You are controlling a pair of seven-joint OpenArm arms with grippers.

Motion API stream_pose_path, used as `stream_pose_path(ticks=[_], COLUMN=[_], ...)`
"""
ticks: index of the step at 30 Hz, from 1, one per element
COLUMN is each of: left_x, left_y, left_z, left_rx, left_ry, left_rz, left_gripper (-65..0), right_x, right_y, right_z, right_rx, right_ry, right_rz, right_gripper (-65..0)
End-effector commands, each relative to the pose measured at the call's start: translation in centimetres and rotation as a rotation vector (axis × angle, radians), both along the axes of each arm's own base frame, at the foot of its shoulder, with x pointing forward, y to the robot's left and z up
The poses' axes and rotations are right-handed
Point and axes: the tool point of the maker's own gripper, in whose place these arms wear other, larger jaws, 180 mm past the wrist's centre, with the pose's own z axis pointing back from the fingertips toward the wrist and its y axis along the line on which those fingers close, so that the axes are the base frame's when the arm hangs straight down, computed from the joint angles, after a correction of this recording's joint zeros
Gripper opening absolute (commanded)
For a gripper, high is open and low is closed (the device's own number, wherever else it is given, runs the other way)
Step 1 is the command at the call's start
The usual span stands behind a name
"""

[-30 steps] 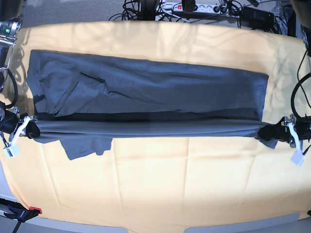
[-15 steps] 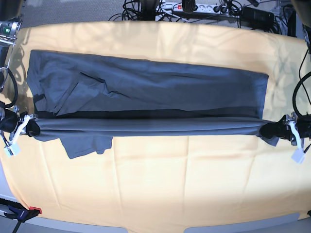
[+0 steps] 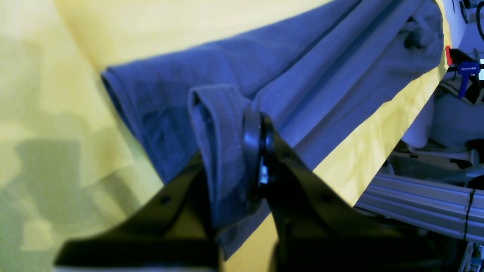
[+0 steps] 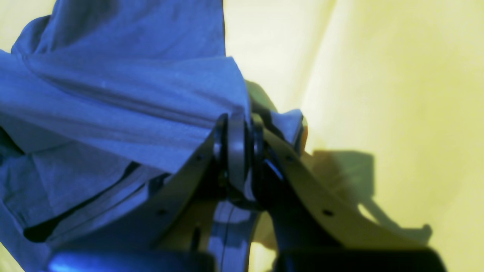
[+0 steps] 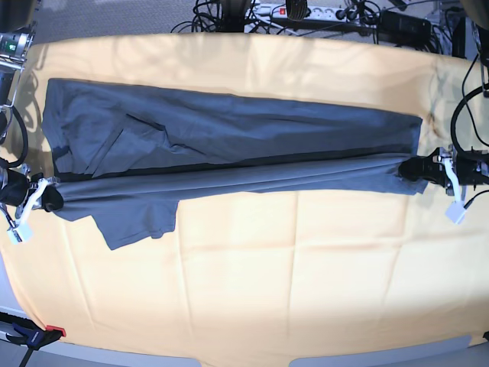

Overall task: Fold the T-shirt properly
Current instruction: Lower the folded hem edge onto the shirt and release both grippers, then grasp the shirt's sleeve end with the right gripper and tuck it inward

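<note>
You can see the T-shirt inside each clamp. The table cloth runs off the base view's bottom edge.

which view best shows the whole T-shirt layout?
Base view: the T-shirt appears end to end on the yellow cloth. Wrist views show only part of it, with the pinched ends at the left gripper and right gripper.

T-shirt plain slate blue-grey, no print; table cloth yellow-orange; gripper fingers black.
</note>
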Motion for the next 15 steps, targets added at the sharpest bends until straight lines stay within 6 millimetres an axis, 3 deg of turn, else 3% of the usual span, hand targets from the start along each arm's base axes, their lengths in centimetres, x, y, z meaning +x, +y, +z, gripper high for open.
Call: stream_pose_path(ticks=[1,4,6,8,9,11,15], left_x=[0.7,0.7,0.7,0.7,0.7,0.7,0.1], left_y=[1.0,1.0,1.0,1.0,1.0,0.9,0.6], left_z=[1.8,1.8,1.8,1.7,1.7,1.6,0.8], left_rx=[0.020,0.020,0.020,0.020,0.020,0.016,0.004], left_ry=[-0.047,-0.047,-0.046,-0.046,-0.045,-0.040,-0.006], left_rz=[0.000,0.000,0.001,0.001,0.001,0.005,0.016], left_gripper=[-65.0,-65.0,-63.0,-43.3,-33.3,-20.5,-18.7], right_x=[0.8,0.9,1.0,1.3,1.5,2.2,3.7], right_y=[-1.5,-1.5,-1.4,-1.3,-1.1,-0.8,-0.1], right_z=[2.1,2.2,2.4,2.9,3.3,4.5,7.2], right_rx=[-0.038,-0.036,-0.025,-0.009,0.005,0.031,0.105], right_ry=[-0.047,-0.050,-0.059,-0.072,-0.085,-0.118,-0.198], right_rz=[-0.014,-0.014,-0.013,-0.012,-0.011,-0.009,-0.007], right_gripper=[-65.0,-65.0,-47.5,-26.7,-20.8,-18.4,-18.4])
